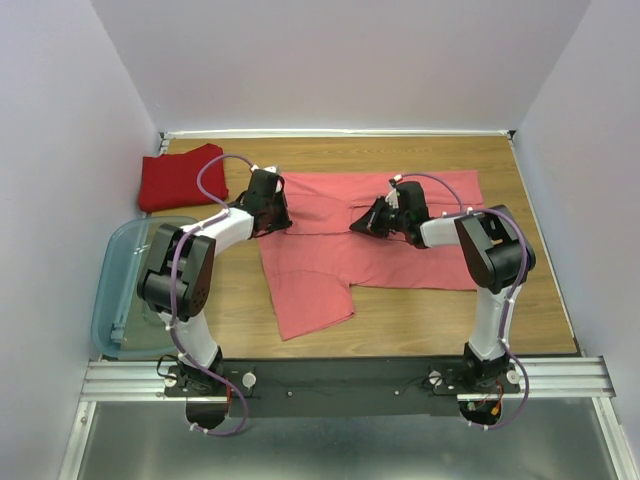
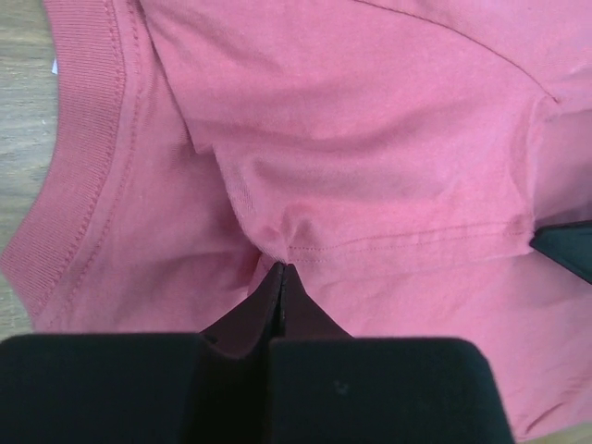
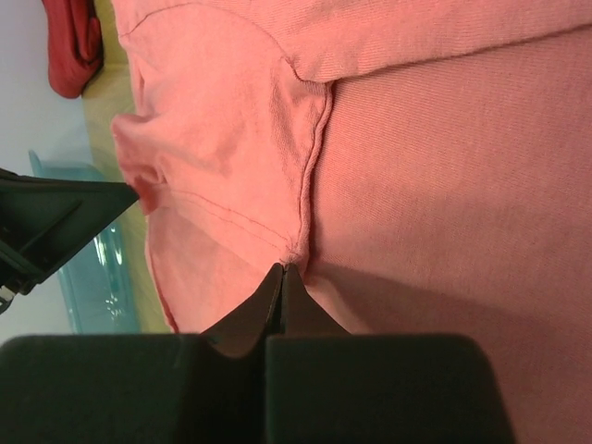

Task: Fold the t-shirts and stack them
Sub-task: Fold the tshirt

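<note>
The salmon-pink t-shirt (image 1: 390, 250) lies spread on the wooden table, one sleeve hanging toward the front. My left gripper (image 1: 281, 222) is shut on a puckered fold of it beside the ribbed collar (image 2: 88, 139), as the left wrist view (image 2: 280, 268) shows. My right gripper (image 1: 357, 227) is shut on the same shirt at a sleeve seam; the fabric puckers at its tips in the right wrist view (image 3: 282, 268). The deep red t-shirt (image 1: 180, 178) lies folded at the back left, apart from both grippers.
A clear bluish plastic bin (image 1: 120, 285) stands at the table's left front edge, beside the left arm. White walls close the table on the left, back and right. Bare wood (image 1: 520, 320) shows in front of the shirt.
</note>
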`<state>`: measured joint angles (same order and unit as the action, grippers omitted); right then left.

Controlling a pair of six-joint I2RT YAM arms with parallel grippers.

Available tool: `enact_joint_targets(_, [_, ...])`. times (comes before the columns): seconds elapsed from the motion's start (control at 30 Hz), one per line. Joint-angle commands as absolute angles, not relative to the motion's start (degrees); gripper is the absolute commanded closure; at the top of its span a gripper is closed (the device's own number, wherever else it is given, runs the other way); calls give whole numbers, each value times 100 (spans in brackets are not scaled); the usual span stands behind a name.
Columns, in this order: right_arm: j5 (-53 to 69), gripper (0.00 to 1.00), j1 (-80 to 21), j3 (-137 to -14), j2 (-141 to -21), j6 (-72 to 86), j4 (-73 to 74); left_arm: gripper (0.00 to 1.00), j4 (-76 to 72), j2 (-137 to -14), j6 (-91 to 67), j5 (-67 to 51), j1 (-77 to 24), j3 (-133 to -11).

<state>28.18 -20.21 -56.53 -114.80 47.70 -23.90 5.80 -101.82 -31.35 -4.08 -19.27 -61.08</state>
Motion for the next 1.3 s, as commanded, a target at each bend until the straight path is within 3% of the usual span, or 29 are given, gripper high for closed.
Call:
enact_joint_targets(0.0, [2848,100,-2039,-5722,-11426,4711,-2312,100,659,-9906,-3164,-589,-1960,-6152])
enact_joint_targets(1.03, [2698,99,-1881,-6056,-11180,3868,-1064,100,747,-9527,-3507,-791,-1934,-5335])
enact_joint_targets(1.1, [2690,97,-1881,-6091,-11110,3823,-985,95,756,-9475,-3498,-791,-1934,-5326])
enact_joint_targets(1.17, [2681,92,-1881,-6126,-11013,3692,-801,80,791,-9361,-3489,-712,-1934,-5326])
enact_joint_targets(1.2, [2628,83,-1881,-6135,-10856,3631,-608,69,843,-9212,-3481,-660,-1934,-5326])
enact_joint_targets(1.27, [2384,74,-1881,-6109,-10645,3411,-397,61,940,-8967,-3411,-449,-1934,-5361])
